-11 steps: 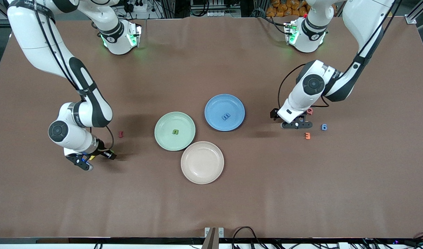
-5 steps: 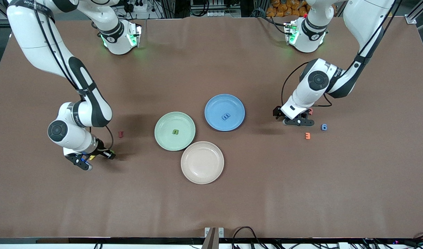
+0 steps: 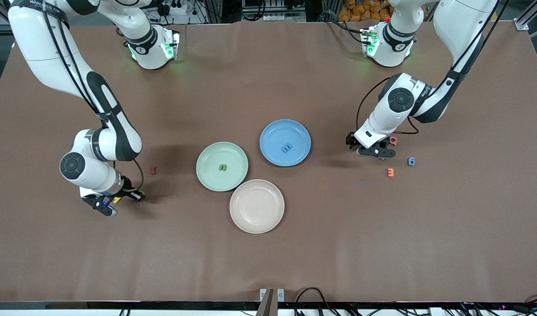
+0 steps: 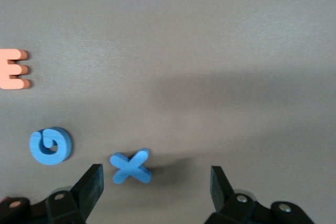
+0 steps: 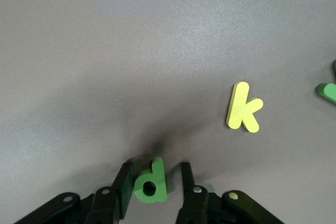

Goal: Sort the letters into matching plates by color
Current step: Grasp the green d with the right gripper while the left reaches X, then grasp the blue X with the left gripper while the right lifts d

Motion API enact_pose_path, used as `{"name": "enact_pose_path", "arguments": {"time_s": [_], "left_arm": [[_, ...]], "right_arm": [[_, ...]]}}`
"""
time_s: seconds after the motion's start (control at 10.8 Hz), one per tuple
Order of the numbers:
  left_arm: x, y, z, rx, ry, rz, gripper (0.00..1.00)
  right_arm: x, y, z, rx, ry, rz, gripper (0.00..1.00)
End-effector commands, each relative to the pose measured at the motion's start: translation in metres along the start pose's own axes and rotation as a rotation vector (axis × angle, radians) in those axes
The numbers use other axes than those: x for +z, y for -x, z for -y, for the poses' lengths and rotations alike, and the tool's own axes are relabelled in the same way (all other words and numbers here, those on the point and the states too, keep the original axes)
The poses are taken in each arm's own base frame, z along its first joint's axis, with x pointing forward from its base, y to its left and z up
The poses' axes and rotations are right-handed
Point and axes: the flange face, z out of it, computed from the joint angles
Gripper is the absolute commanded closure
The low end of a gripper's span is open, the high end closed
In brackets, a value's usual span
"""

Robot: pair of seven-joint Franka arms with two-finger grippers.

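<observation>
My right claw is down at the bench toward the right arm's end, nearer the front camera than the small red letter. In my right wrist view its fingers stand on either side of a green letter d, narrowed close to it with thin gaps showing — not clamped on it. A yellow letter k lies flat near that d, apart from it, and the tip of another green letter shows at the frame's edge.

My left claw is low over the bench toward the left arm's end, spread wide. In my left wrist view a blue letter x lies between its fingers, much closer to one finger than the other and touched by neither. A blue 6 and an orange piece lie just beside it, with a red letter next to the wrist.

Mid-bench, the green plate holds one green letter and the blue plate holds one blue letter — the two plates are clearly apart. The beige plate sits just beside the green plate, nearer the front camera.
</observation>
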Motion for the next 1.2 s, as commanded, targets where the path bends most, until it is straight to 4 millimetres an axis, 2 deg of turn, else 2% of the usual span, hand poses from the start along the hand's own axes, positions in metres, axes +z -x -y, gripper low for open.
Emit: {"name": "enact_pose_path", "arguments": {"time_s": [0.0,0.28,0.37,0.65,0.92,1.01,1.11], "left_arm": [[0.0,0.003,0.008,0.037,-0.025,-0.022,0.1],[0.005,0.004,0.008,0.043,-0.016,-0.022,0.14],[0.008,0.003,0.017,0.037,-0.02,-0.026,0.14],[0.014,0.005,0.02,0.048,-0.018,-0.03,0.18],[0.015,0.005,0.02,0.045,-0.018,-0.027,0.22],[0.017,0.006,0.016,0.046,-0.016,-0.022,0.33],[0.017,0.007,0.011,0.054,-0.015,-0.022,0.36]], "right_arm": [[0.001,0.007,-0.002,-0.011,-0.01,0.005,0.61],[0.001,0.007,-0.002,-0.01,-0.011,0.005,0.65],[0.001,0.007,-0.002,-0.01,-0.011,0.005,0.68],[0.001,0.007,-0.002,-0.01,-0.011,0.005,0.8],[-0.001,0.006,-0.001,-0.013,-0.008,0.009,0.81],[-0.012,0.004,0.0,-0.026,-0.01,-0.004,0.81],[-0.021,0.003,0.0,-0.048,-0.004,0.006,0.81]]}}
